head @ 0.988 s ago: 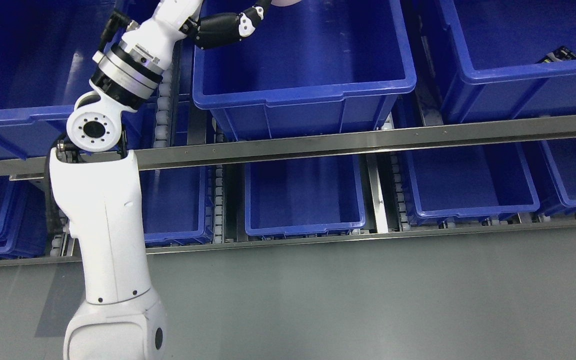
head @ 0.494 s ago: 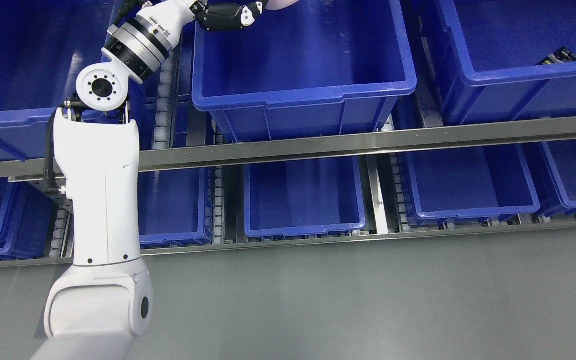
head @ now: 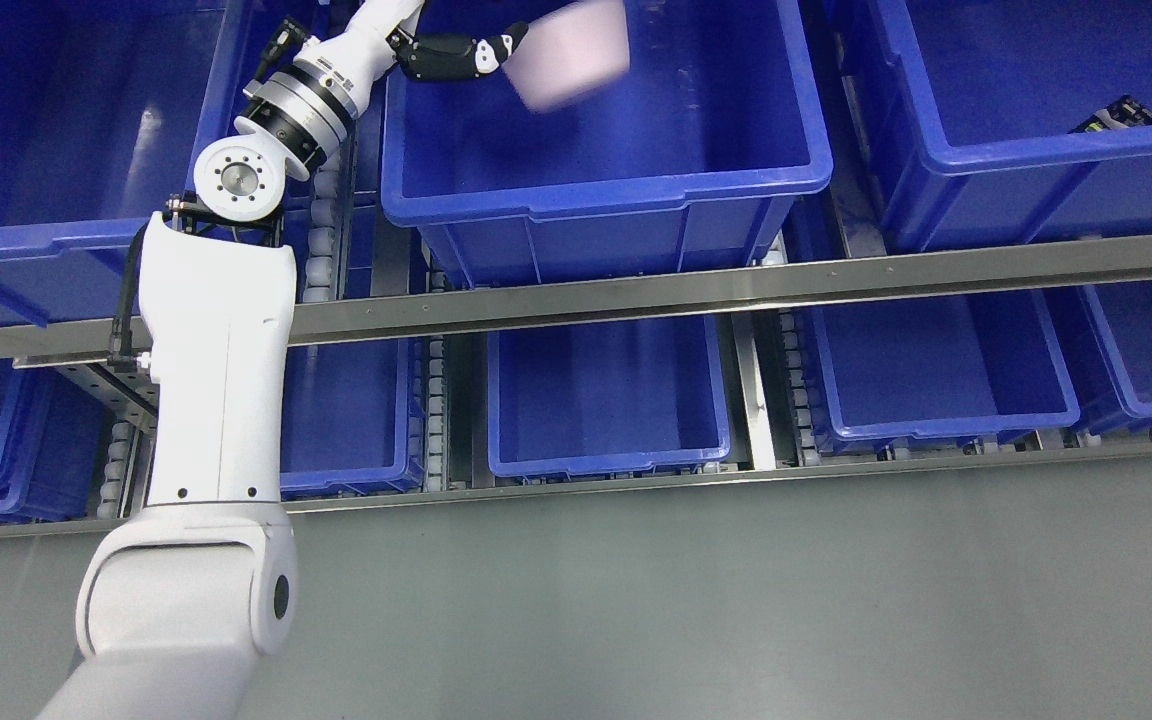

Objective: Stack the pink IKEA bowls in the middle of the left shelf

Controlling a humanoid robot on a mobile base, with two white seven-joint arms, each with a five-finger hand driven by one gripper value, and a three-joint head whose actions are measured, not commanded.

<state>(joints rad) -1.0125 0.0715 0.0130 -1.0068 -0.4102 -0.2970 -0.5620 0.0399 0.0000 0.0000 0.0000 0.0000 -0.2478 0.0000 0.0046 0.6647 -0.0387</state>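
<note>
A white-shelled humanoid left arm rises from the lower left of the head view and reaches up over the shelf, its black-and-white left hand (head: 456,55) stretched across the near-left corner of a large blue plastic bin (head: 606,185) on the upper level of a steel roller rack. At the fingertips is a pale pink bowl (head: 571,55), blurred and tilted, dropping into the bin's interior near its back wall rather than resting on the floor of it. The fingers are opening to release the bowl's near edge, though the blur leaves the exact grip hard to read. No other pink bowl shows inside this bin, so as far as the picture reveals there is no stack here yet; this bowl looks to be the first one headed for this spot, or the stack lies beyond the top edge of the view. What remains, by this reading, is to draw the hand back, then bring any further bowls to nest on this one. A brushed metal rail (head: 736,285) runs across below the bin, with smaller blue bins (head: 606,455) on the lower level and a grey floor in front. The right arm is out of sight.
</note>
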